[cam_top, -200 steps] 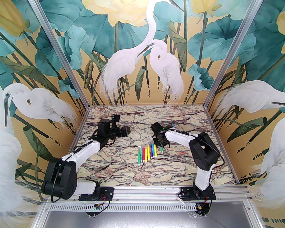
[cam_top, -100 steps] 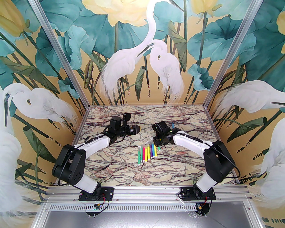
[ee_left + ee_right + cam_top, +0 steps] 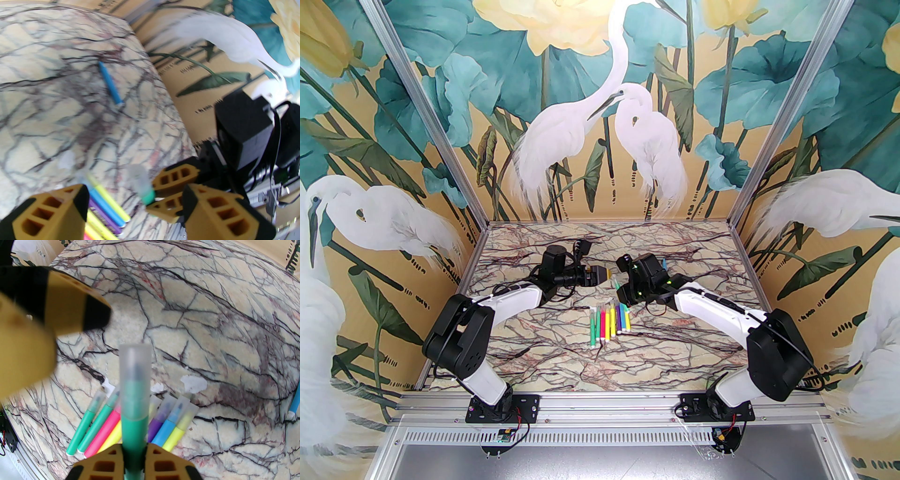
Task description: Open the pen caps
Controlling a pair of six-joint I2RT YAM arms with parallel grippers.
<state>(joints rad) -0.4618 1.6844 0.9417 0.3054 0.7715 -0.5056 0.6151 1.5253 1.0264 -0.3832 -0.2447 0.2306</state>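
Observation:
My right gripper is shut on a green pen, held above the table with its clear cap pointing away from the fingers. My left gripper is open, its jaws still short of that capped end without touching it. In the top view the left gripper and right gripper meet tip to tip behind the pens. Several capped pens lie in a row on the table, also under the held pen. One left finger looms blurred at upper left.
A lone blue pen lies on the marble table behind the right arm, far right of the row. White scraps lie past the row's capped ends. Painted walls close in the back and both sides.
Both arms swung toward the middle. The right gripper lifted the green pen off the right end of the row. The left gripper moved right to meet it and narrowed slightly.

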